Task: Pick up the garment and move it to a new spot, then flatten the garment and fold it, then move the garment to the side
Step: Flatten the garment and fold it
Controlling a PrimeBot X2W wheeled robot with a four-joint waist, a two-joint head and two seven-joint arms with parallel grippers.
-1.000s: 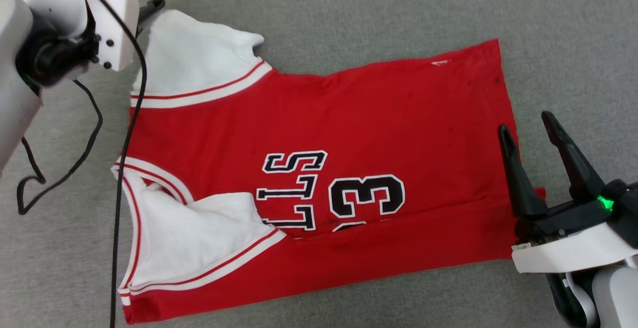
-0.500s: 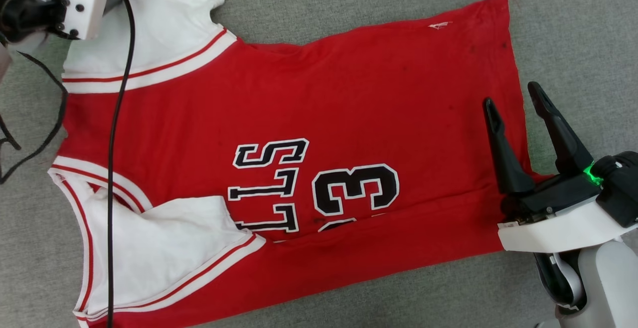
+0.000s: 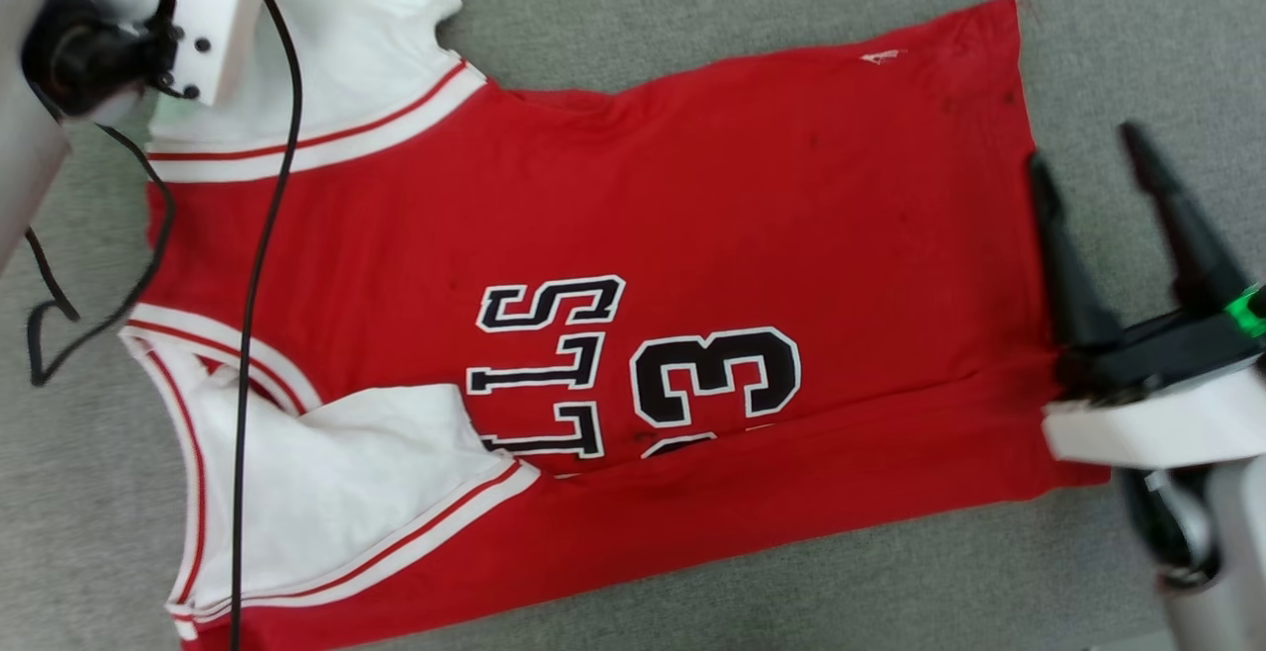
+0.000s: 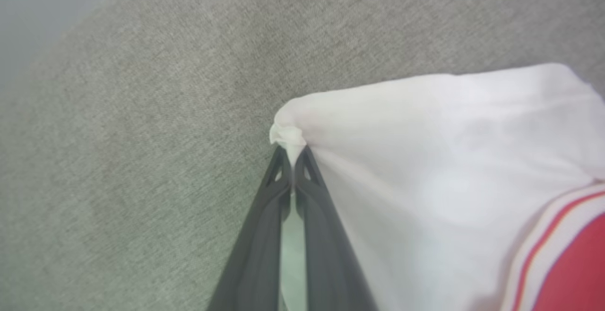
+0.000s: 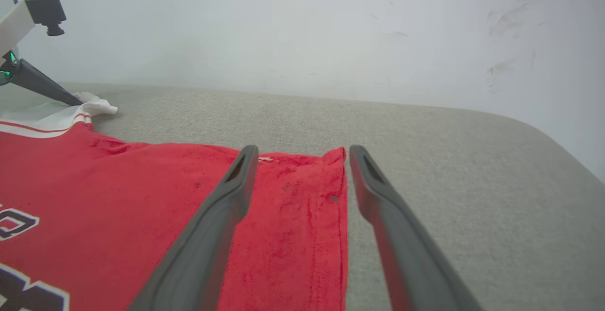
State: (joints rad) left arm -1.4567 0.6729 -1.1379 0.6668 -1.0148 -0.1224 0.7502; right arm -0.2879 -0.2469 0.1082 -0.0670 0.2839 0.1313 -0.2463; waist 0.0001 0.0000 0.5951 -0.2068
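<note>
left fingers [image 4: 257, 249] have closed, pinching garment [image 3: 692, 186] sleeve [image 4: 425, 169] | right fingers [image 5: 208, 240] spread

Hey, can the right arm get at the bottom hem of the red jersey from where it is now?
Probably yes. The right tool stands open at the red jersey's hem, one finger over the cloth, one over the grey surface, with nothing in the way.
</note>
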